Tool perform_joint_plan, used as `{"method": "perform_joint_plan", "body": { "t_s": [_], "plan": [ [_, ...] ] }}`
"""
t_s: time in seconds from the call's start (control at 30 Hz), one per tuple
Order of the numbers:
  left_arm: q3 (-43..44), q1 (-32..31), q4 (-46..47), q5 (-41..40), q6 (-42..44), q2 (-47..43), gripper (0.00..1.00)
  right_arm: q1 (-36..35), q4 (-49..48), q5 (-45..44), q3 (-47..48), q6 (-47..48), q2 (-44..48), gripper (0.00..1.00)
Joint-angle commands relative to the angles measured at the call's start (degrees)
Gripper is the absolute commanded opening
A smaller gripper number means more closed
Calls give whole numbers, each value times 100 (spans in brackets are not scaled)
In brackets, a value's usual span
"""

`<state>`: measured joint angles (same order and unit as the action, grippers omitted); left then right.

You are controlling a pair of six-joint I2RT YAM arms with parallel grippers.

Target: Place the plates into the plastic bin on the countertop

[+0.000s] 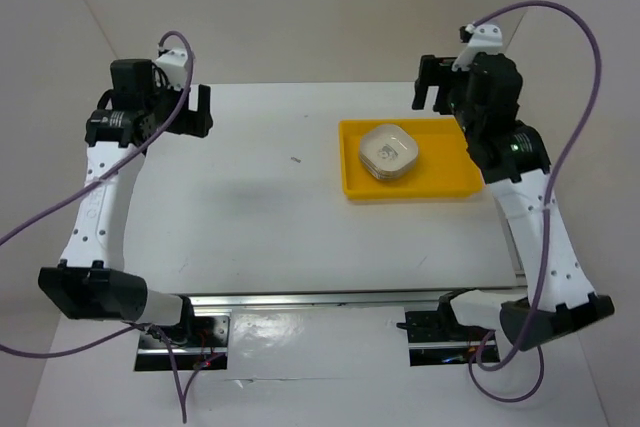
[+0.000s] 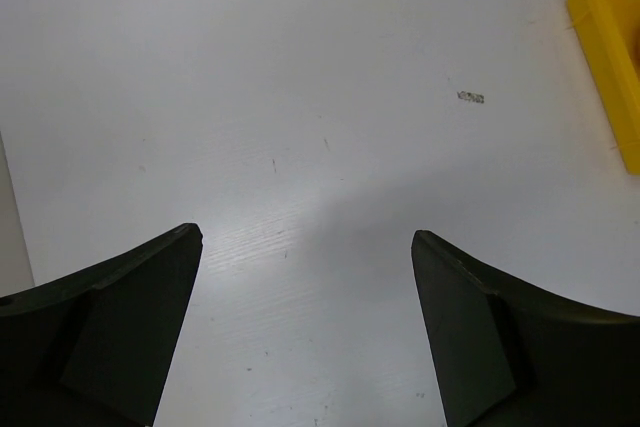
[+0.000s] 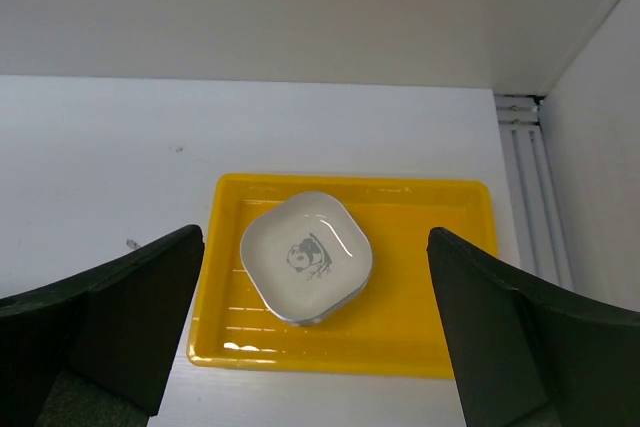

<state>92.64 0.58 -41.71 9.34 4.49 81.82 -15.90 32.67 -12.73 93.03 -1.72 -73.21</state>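
A stack of plates [image 1: 387, 152] rests in the left half of the yellow plastic bin [image 1: 445, 182] on the white countertop [image 1: 250, 207]. The top plate [image 3: 306, 257] is cream with a small panda mark; the rim of another shows just under it. My right gripper [image 1: 433, 87] hangs open high above the bin [image 3: 430, 327], nothing between its fingers [image 3: 130, 317]. My left gripper [image 1: 197, 112] is open too, raised over bare countertop at the far left, apart from the bin; only the bin's corner [image 2: 610, 57] shows in the left wrist view.
White walls enclose the countertop on the left, back and right. A small dark speck [image 1: 296, 159] lies on the surface left of the bin. Metal rails [image 3: 525, 187] run along the right wall to the right of the bin.
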Motion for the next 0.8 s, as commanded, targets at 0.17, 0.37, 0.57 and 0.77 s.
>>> {"method": "perform_joint_plan", "body": {
  "t_s": [0.17, 0.37, 0.57, 0.77],
  "plan": [
    [-9, 91, -784, 110, 113, -1273, 99, -36, 1188, -89, 232, -198, 1106, 100],
    [69, 91, -1076, 164, 113, -1722, 99, -36, 1813, -326, 602, -198, 1283, 100],
    [17, 91, -1216, 164, 113, -1897, 99, -36, 1814, -379, 550, -136, 1458, 100],
    [17, 91, -1216, 164, 61, -1898, 99, -36, 1866, -379, 671, -136, 1511, 100]
  ]
}}
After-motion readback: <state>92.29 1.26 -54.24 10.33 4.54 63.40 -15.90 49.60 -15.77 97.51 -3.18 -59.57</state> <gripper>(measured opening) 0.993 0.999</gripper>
